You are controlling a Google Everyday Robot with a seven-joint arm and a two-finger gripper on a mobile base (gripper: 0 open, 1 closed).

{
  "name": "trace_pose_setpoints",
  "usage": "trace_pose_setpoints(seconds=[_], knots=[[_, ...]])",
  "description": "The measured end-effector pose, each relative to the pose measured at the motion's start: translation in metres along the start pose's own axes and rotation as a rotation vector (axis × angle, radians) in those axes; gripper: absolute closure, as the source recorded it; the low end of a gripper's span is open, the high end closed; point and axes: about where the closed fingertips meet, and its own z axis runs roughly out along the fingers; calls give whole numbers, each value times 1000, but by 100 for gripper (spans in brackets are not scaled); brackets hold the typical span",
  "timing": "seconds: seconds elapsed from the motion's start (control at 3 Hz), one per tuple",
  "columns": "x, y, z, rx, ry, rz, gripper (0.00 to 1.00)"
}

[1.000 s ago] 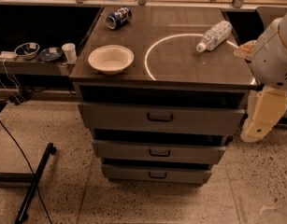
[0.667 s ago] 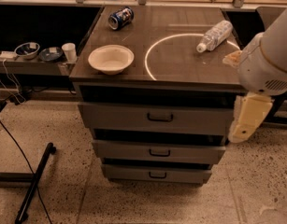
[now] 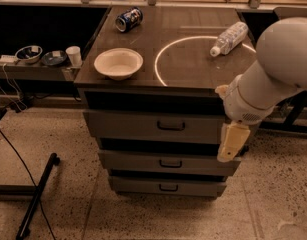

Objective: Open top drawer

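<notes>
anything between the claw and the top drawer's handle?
Nothing visible. The claw hangs at the right end of the top drawer, with only bare drawer front between it and the black handle.

No legible text or labels

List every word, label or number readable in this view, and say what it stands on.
Nothing here can be read.
On the blue can: printing too blurred to read.
On the plastic bottle: any label too blurred to read.
On the top drawer: no marking visible.
On the end effector, hanging at the drawers' right edge: no marking visible.
</notes>
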Motion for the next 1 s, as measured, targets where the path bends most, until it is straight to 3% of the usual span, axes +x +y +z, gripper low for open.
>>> trace_pose_setpoints(seconds=[1.0], knots=[[6, -15, 102, -38, -10, -57, 0]])
